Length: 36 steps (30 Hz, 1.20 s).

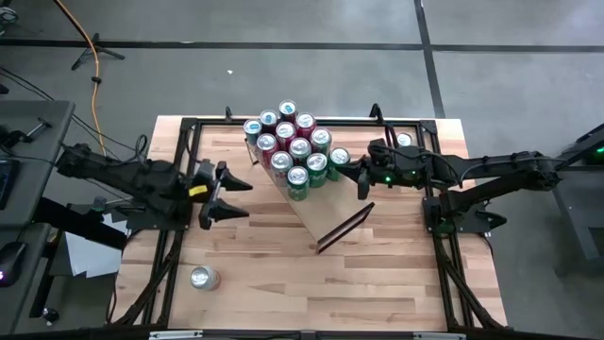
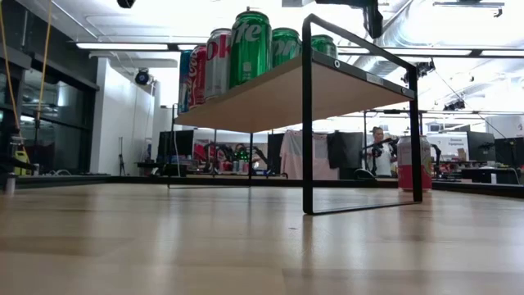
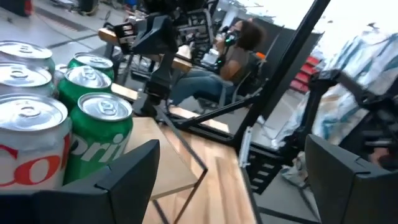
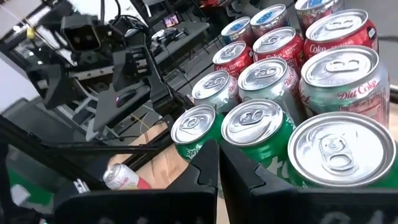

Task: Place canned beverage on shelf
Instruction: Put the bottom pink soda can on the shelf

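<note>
From above: standing angled across the middle of the striped tabletop (image 1: pixel 377 283), the shelf (image 1: pixel 326 212), its far end crowded with a cluster of red, silver and green cans (image 1: pixel 293 146), its near end bare. Standing upright near the table's front left corner, well apart from the shelf, one loose silver can (image 1: pixel 203 278). Hovering left of the shelf, the left gripper (image 1: pixel 236 198), fingers spreading wide around nothing. Sitting at the cluster's right edge, the right gripper (image 1: pixel 360 178), fingers pinching fully together, gripping nothing, just beside a green can (image 1: pixel 339 159).

From table height: rising on its thin black frame (image 2: pixel 308 115), the shelf plank (image 2: pixel 278 94), carrying green and red cans (image 2: pixel 250 49) along its top. Sitting in the room behind, a person (image 2: pixel 378 152).

From the left wrist: framing the picture, two dark fingers (image 3: pixel 127 177) standing far apart, empty between. Crowding one side, red and green cans (image 3: pixel 93 118); showing beyond, the bare plank (image 3: pixel 165 158) and a seated person (image 3: pixel 239 53).

From the right wrist: meeting tip to tip, the dark fingers (image 4: pixel 239 177), closing on nothing. Packing the shelf ahead, green, silver and red can tops (image 4: pixel 261 124). Standing on the table beyond, the loose can (image 4: pixel 121 177).
</note>
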Tool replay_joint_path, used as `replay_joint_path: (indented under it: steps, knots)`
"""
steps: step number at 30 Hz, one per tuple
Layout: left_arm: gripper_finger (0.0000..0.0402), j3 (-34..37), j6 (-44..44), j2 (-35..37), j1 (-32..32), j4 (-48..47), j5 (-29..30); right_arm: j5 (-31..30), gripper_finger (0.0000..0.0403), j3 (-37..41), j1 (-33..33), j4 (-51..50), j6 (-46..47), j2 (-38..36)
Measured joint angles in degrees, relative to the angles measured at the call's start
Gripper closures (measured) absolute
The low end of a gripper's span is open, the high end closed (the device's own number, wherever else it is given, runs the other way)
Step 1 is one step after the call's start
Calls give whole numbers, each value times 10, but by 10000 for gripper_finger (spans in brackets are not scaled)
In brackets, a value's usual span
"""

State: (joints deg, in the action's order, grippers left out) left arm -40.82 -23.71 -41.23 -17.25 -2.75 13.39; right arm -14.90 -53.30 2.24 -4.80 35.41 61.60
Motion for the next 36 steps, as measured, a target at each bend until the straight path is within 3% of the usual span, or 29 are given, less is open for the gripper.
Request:
replay_joint_path:
  steps: [2,8,13,21,24,30,36]
  knots:
    - [94,0,-15,0,17,5,-22,-1,403,0,0,0,-16,0]
    - [94,-18,-64,-6,27,-11,-17,3,403,0,0,0,-65,0]
    - [94,-121,-143,-62,-5,-165,-23,26,403,0,0,-1,-90,0]
    - [94,-397,-301,-296,-147,-621,-80,50,403,0,0,-25,-130,0]
    - [94,-454,-366,-382,-210,-757,-96,50,403,0,0,-46,-136,0]
    - [94,-460,-479,-477,-328,-806,-101,42,403,0,0,-78,-139,0]
    - [94,-451,-570,-507,-421,-819,-62,38,403,0,0,-81,-139,0]
